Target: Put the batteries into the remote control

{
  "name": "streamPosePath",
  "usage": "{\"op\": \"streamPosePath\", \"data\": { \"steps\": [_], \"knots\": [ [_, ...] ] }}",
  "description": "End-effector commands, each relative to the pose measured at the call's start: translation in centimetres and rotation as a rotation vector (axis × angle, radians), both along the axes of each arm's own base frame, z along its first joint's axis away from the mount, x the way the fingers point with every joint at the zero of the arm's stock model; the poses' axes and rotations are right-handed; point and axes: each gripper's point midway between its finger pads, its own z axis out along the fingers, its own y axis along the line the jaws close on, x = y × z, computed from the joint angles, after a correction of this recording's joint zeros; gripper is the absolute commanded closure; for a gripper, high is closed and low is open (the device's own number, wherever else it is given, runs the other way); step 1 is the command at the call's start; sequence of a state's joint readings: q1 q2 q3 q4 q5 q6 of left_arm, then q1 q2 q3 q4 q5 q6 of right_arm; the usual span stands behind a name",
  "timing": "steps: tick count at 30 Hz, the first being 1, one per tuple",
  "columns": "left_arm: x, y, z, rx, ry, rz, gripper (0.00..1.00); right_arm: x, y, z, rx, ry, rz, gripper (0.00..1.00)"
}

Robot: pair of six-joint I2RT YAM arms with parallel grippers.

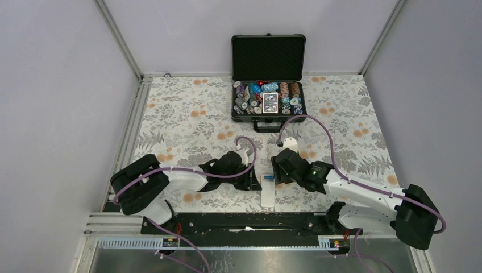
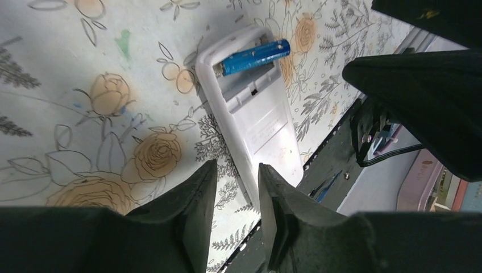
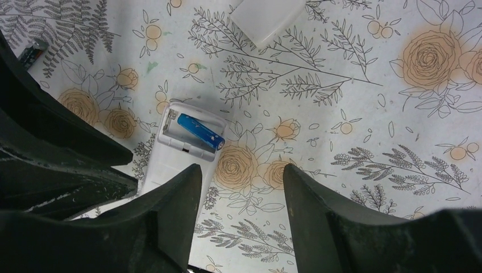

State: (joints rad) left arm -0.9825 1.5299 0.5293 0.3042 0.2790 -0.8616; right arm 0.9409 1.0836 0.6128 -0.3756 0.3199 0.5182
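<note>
The white remote control (image 1: 267,192) lies back up between my two grippers, its compartment open at the far end. One blue battery (image 2: 253,57) lies in that compartment; it also shows in the right wrist view (image 3: 200,132). A small dark and blue cylinder (image 3: 31,54), seemingly the second battery, lies on the cloth beside the left arm, partly hidden. My left gripper (image 2: 236,170) is slightly open and empty, low over the left edge of the remote (image 2: 258,119). My right gripper (image 3: 241,170) is open and empty, just right of the remote (image 3: 173,162).
The white battery cover (image 3: 267,20) lies on the floral cloth beyond the right gripper, also in the top view (image 1: 290,141). An open black chip case (image 1: 268,85) stands at the back. A black rail (image 1: 244,219) runs along the near edge.
</note>
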Motion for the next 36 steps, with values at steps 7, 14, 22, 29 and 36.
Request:
{"op": "streamPosePath", "data": {
  "steps": [7, 14, 22, 29, 36],
  "knots": [
    [3.8, -2.3, 3.9, -0.217, -0.047, 0.006, 0.62, 1.1, 1.8, 0.8, 0.11, -0.005, -0.013, 0.46],
    [4.6, -2.5, 3.1, -0.215, -0.029, 0.018, 0.62, 1.1, 2.3, 0.1, 0.121, 0.02, -0.014, 0.48],
    [5.4, -2.3, 2.0, -0.178, -0.03, 0.05, 0.61, 1.1, 2.4, -0.6, 0.129, 0.027, -0.029, 0.51],
    [6.0, -2.6, 2.0, -0.182, -0.03, 0.064, 0.63, 1.3, 2.7, -1.4, 0.138, 0.044, -0.039, 0.55],
    [6.2, -2.9, 1.9, -0.185, -0.022, 0.066, 0.67, 1.3, 2.9, -1.8, 0.136, 0.06, -0.04, 0.6]
  ]
}}
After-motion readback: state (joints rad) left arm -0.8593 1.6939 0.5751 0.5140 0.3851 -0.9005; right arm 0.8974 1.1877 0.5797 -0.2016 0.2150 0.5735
